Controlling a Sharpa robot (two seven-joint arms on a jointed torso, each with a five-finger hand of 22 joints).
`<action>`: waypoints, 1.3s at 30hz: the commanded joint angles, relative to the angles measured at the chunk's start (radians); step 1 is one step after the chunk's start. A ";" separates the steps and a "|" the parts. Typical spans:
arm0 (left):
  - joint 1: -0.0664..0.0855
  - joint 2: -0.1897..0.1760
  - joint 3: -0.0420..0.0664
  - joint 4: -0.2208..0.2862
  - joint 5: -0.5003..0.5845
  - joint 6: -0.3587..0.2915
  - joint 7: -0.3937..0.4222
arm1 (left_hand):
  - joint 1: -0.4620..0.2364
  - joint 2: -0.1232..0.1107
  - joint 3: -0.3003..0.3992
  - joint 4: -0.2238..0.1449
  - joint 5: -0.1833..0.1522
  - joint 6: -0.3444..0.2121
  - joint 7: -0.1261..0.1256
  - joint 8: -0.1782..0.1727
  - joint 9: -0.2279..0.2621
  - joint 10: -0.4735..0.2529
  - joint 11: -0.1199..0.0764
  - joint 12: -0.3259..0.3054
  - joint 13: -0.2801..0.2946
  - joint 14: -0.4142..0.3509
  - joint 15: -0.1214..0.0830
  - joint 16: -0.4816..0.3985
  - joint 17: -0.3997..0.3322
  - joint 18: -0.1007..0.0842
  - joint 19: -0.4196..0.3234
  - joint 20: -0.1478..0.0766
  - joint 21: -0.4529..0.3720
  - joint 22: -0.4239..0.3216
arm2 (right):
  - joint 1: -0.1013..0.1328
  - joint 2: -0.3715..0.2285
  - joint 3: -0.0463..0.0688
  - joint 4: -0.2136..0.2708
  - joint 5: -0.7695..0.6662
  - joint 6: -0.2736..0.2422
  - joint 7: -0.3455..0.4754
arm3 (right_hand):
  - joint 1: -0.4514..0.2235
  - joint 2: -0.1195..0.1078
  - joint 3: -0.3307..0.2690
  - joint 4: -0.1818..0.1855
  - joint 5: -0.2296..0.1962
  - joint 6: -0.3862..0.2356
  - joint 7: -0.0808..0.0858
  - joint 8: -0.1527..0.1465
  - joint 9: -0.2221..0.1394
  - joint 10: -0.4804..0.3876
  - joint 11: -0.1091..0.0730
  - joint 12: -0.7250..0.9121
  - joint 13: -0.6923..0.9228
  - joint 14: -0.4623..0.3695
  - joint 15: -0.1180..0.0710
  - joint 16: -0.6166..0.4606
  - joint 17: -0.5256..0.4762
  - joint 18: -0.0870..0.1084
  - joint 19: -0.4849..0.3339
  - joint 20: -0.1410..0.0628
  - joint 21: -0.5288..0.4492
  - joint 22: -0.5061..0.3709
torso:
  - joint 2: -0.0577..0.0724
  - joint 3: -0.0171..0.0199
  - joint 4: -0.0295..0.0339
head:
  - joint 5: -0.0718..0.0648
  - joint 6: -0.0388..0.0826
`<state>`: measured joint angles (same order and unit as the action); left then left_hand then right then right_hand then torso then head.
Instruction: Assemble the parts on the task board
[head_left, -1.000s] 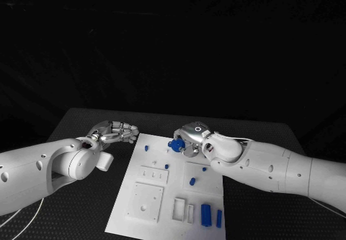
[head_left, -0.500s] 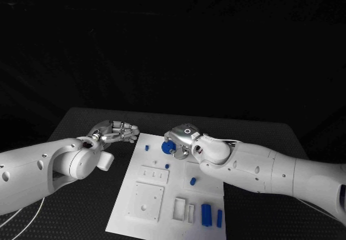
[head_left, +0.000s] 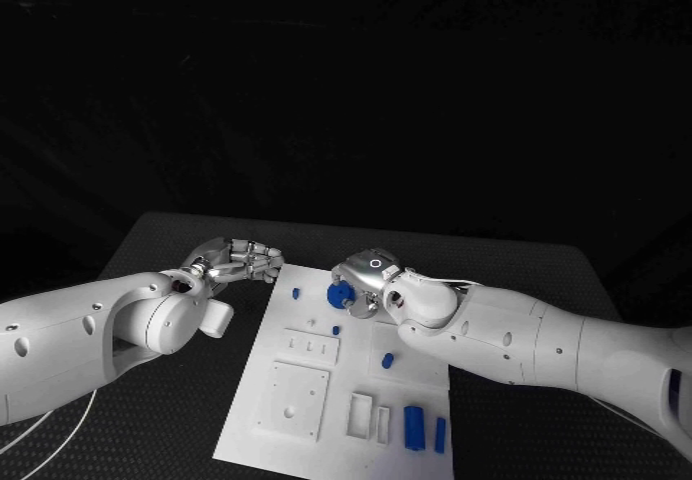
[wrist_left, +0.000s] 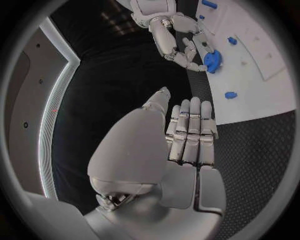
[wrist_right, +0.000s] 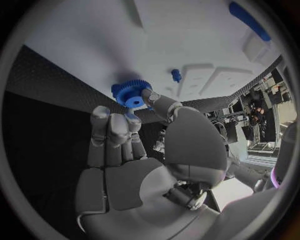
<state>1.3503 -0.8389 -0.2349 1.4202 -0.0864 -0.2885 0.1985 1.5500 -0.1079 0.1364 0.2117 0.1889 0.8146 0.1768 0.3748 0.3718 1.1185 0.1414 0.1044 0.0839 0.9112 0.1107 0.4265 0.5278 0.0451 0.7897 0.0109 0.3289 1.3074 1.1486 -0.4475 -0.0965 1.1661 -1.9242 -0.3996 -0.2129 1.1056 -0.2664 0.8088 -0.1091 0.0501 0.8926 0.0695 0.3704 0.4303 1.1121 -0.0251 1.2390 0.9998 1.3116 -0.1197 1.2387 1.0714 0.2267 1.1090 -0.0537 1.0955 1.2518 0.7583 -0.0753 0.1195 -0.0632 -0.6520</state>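
Right hand (head_left: 369, 283) pinches a blue gear (head_left: 340, 294) between thumb and fingertips, holding it over the far end of the white task board (head_left: 325, 420), near that board's far edge. Seen from the right wrist, the gear's toothed rim sits just past the fingertips (wrist_right: 132, 117), with a small blue peg (wrist_right: 177, 75) standing on the board beyond it. Nearer the robot than this hand, more blue parts lie on the board: a short piece (head_left: 387, 360) midway down and two longer bars (head_left: 415, 426) at the near end. Left hand (head_left: 238, 262) hangs over the black bench (head_left: 173, 235) just beside the board's far left corner, fingers curled inward and holding nothing.
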 joint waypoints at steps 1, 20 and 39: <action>0.001 0.003 0.001 0.000 -0.004 0.003 0.005 | 0.011 -0.002 -0.001 0.005 -0.006 0.003 0.001 -0.006 -0.001 0.007 -0.001 -0.004 -0.001 0.002 0.001 -0.005 0.001 0.017 -0.005 0.000 -0.001 0.020 | -0.001 0.005 -0.001 -0.008 -0.007 0.005 0.009 | 0.001 -0.011 0.003 0.001 0.000 0.163 0.014 0.004 0.001 0.001 -0.001 -0.007 0.001 0.001 -0.008 0.001 0.001 0.035 0.003 -0.003 0.005 -0.002 | 0.000 0.0000 -0.0009 | 0.004 0.001; 0.001 0.007 0.001 -0.001 -0.004 0.003 0.004 | 0.012 -0.002 -0.003 0.007 -0.006 0.003 0.001 -0.006 -0.002 0.007 -0.001 -0.005 -0.001 0.002 0.001 -0.006 0.002 0.017 -0.006 0.000 -0.001 0.020 | -0.006 0.034 -0.023 -0.041 0.011 0.014 0.026 | 0.000 -0.011 -0.003 -0.003 0.000 0.150 0.019 -0.003 0.000 -0.006 0.003 -0.011 0.002 -0.001 -0.004 -0.003 0.001 0.035 0.000 -0.002 0.003 -0.004 | 0.001 0.0016 -0.0041 | 0.011 0.004; 0.001 0.008 0.001 0.000 -0.004 0.005 0.003 | 0.013 -0.002 -0.004 0.009 -0.006 0.003 0.001 -0.006 -0.002 0.008 -0.001 -0.005 -0.001 0.002 0.001 -0.006 0.003 0.017 -0.006 0.000 -0.001 0.020 | -0.008 0.041 -0.029 -0.035 0.029 0.042 0.035 | -0.003 -0.014 -0.013 -0.008 0.001 0.136 0.025 -0.012 -0.002 -0.008 0.010 -0.013 0.003 -0.001 0.002 -0.005 0.001 0.035 -0.003 -0.001 0.003 -0.005 | 0.001 0.0018 -0.0047 | 0.012 0.003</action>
<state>1.3505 -0.8335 -0.2350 1.4181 -0.0871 -0.2888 0.1973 1.5539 -0.1118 0.1341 0.2139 0.1889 0.8146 0.1768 0.3748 0.3718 1.1185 0.1414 0.1044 0.0839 0.9112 0.1106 0.4265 0.5294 0.0450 0.7896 0.0110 0.3289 1.3079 1.1464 -0.4045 -0.1210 1.1308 -1.8986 -0.4121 -0.1918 1.1004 -0.2714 0.8017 -0.1161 0.0503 0.8940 0.0680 0.3585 0.4260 1.1116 -0.0178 1.2312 1.0021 1.3116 -0.1195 1.2385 1.0710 0.2269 1.1073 -0.0518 1.0955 1.2486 0.7588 -0.0735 0.1141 -0.0515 -0.6487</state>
